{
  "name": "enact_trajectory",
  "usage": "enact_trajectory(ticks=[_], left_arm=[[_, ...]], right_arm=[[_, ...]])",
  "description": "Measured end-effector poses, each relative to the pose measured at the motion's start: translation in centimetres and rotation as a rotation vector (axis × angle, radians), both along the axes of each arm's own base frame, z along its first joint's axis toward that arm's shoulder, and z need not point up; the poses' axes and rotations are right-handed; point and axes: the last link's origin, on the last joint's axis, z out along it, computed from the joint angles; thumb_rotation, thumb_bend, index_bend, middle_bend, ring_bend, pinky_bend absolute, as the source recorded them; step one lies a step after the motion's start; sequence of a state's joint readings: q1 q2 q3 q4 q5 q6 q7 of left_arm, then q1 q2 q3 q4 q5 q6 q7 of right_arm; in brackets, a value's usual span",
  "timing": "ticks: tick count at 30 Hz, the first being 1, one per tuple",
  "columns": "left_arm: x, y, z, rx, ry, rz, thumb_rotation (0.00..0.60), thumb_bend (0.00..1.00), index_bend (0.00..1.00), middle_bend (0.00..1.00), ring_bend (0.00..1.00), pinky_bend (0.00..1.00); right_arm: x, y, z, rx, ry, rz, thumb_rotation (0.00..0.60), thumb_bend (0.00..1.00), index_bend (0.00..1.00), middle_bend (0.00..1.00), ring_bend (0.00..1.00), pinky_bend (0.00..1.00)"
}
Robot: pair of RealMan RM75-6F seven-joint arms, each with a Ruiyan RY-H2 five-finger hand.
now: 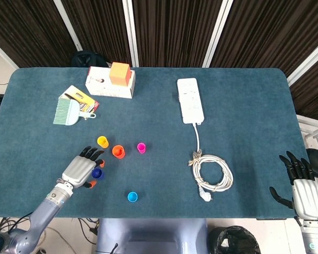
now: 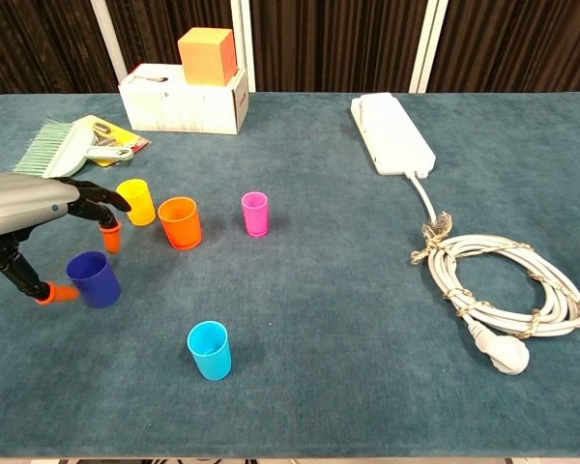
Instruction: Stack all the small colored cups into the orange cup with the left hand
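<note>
1. Small orange plastic cup (image 2: 179,222), the stacking target, stands upright at left-centre of the blue carpeted surface (image 2: 319,319); a yellow cup (image 2: 136,201) stands just left of it, a pink cup (image 2: 255,213) to its right.
2. Dark blue cup (image 2: 94,278) stands nearer; the left hand (image 2: 29,217), fingers spread, straddles it without a visible grip.
3. Risk: closing off-centre could tip the dark blue cup or knock the yellow one.
4. Light blue cup (image 2: 210,350) stands nearest.
5. Right hand (image 1: 303,193) rests open, far right.
</note>
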State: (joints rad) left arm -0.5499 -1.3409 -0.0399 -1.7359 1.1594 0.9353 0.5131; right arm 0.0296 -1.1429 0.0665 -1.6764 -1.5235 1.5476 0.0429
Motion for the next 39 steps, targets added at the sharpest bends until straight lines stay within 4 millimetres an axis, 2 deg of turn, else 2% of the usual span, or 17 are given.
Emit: enact_trajectory(ticks=[7, 19, 26, 31, 39], left_arm=[[-0.4, 0.0, 0.1, 0.002, 0.017, 0.007, 0.6, 0.26, 0.42, 0.08, 0.0, 0.0], [0.5, 0.3, 1.0, 0.033, -0.018, -0.006, 0.6, 0.33, 0.44, 0.09, 0.0, 0.0], [2.5, 1.4, 3.1, 0.103, -0.085, -0.047, 0.6, 0.33, 0.44, 0.09, 0.0, 0.0], [5.5, 3.1, 4.4, 0.138, -0.137, -0.099, 0.6, 0.33, 0.44, 0.09, 0.0, 0.0], [7.9, 5.4, 4.3, 0.124, -0.133, -0.098, 0.6, 0.33, 0.44, 0.09, 0.0, 0.0]], right_arm=[[0.0, 0.0, -0.1, 0.003, 0.0, -0.002, 0.6, 0.34, 0.12, 0.05, 0.12, 0.06], [0.0, 0.0, 0.0, 0.0, -0.001, -0.001, 0.6, 0.34, 0.12, 0.05, 0.12, 0.06], [-0.3, -0.1, 0.1, -0.001, -0.003, -0.012, 0.6, 0.34, 0.12, 0.05, 0.12, 0.06], [-0.6, -0.4, 0.1, -0.009, 0.002, -0.027, 0.6, 0.34, 0.12, 0.05, 0.12, 0.06], [-1.4, -0.9, -0.3, 0.004, 0.018, -0.055, 0.6, 0.34, 0.12, 0.05, 0.12, 0.06]])
